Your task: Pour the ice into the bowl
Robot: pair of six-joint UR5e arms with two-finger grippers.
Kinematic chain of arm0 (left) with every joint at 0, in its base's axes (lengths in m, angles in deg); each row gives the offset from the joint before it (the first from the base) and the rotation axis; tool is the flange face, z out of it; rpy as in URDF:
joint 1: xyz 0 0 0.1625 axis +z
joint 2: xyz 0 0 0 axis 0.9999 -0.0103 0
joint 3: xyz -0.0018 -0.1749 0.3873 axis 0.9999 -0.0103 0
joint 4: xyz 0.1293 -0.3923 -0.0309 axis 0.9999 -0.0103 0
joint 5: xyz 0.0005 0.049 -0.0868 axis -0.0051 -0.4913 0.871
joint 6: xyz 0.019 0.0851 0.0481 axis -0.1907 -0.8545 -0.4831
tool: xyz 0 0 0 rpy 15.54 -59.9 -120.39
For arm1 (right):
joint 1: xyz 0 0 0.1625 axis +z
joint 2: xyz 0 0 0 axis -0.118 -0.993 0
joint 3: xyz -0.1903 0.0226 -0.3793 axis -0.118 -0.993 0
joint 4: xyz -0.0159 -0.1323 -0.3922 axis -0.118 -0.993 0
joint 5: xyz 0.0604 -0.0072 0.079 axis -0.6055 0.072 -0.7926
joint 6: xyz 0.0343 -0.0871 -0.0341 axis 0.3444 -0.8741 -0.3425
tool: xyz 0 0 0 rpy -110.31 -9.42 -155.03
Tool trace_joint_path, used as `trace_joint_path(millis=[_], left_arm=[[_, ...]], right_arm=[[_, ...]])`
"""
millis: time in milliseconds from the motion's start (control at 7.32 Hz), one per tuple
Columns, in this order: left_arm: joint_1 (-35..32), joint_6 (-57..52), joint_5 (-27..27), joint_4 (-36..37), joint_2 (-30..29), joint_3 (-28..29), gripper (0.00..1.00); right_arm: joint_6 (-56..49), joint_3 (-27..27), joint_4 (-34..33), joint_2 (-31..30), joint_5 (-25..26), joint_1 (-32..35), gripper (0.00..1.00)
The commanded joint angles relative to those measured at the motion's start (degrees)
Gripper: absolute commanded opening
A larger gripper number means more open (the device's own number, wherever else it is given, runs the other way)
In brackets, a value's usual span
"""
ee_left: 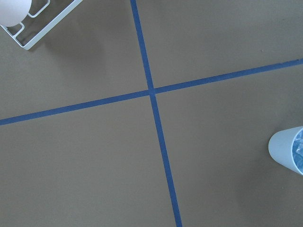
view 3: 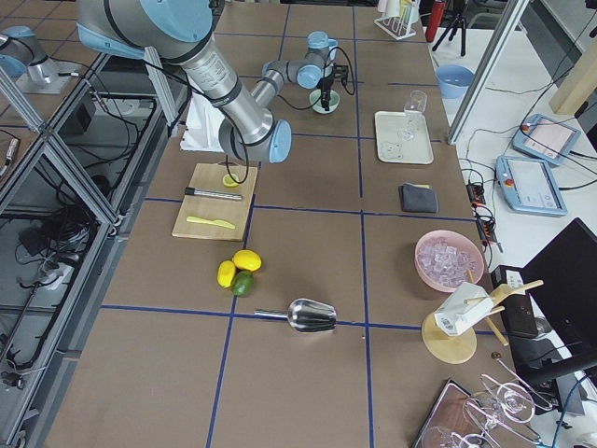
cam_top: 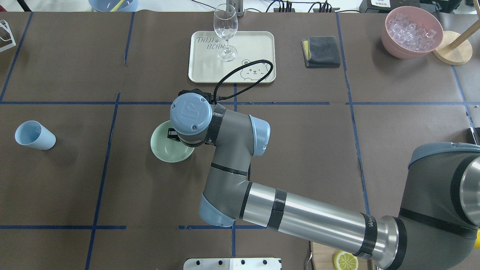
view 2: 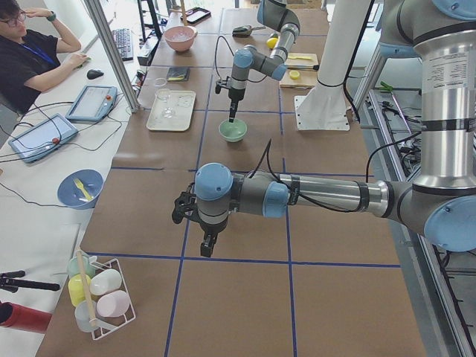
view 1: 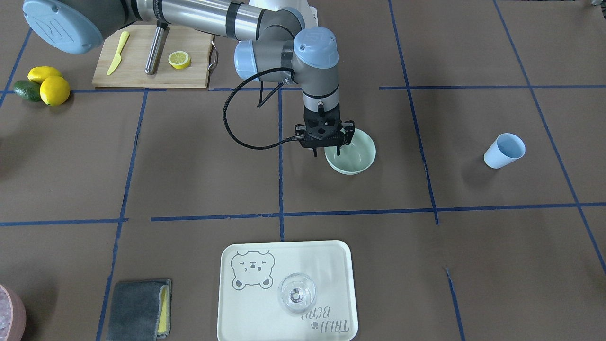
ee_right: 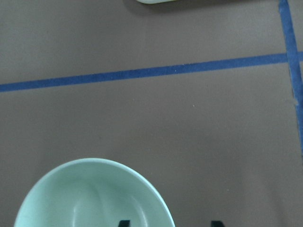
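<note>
Right gripper (view 1: pixel 326 152): fingers spread, one tip inside the rim of the green bowl (view 1: pixel 357 158), one outside. Bowl: mid-table. Ice (ee_left: pixel 299 149): glassy bits in the blue cup (view 1: pixel 504 150), well apart from bowl. Left gripper (view 2: pixel 207 244): above table; spread or closed, cannot tell

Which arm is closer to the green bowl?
Right. The right gripper hangs directly over the bowl, open jaws straddling its rim. The left gripper is far off, above bare table.
</note>
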Motion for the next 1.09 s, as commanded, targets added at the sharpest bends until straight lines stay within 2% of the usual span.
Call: trace_joint_path(millis=[0,137,273,410,547,820,957], left_arm=[[0.03,-0.04,0.00,-0.42,-0.35,-0.14,1.00],[0.12,-0.04,0.00,-0.51,-0.88,-0.23,1.00],[0.21,-0.13,-0.61,-0.69,-1.32,-0.49,1.00],[0.38,-0.13,-0.44,-0.69,-1.93,-0.67,1.00],[0.47,-0.04,-0.53,-0.69,-2.98,-0.76,1.00],[0.56,-0.30,-0.27,-1.47,-5.45,-0.76,1.00],[0.56,-0.04,-0.44,-7.48,-6.93,0.20,1.00]], right_arm=[[-6.07,4.93,-7.13,-1.09,-3.99,6.62,1.00],[-12.30,11.66,-13.81,-4.49,-4.08,9.52,1.00],[-20.62,18.69,-14.92,-10.71,-7.48,14.16,1.00],[-28.45,22.41,-14.93,-16.69,-15.61,20.47,1.00],[-38.54,24.45,-14.93,-21.97,-21.34,27.24,1.00],[-60.32,27.80,-14.93,-34.62,-26.47,37.71,1.00],[-71.22,27.38,-14.84,-39.72,-28.93,43.77,1.00]])
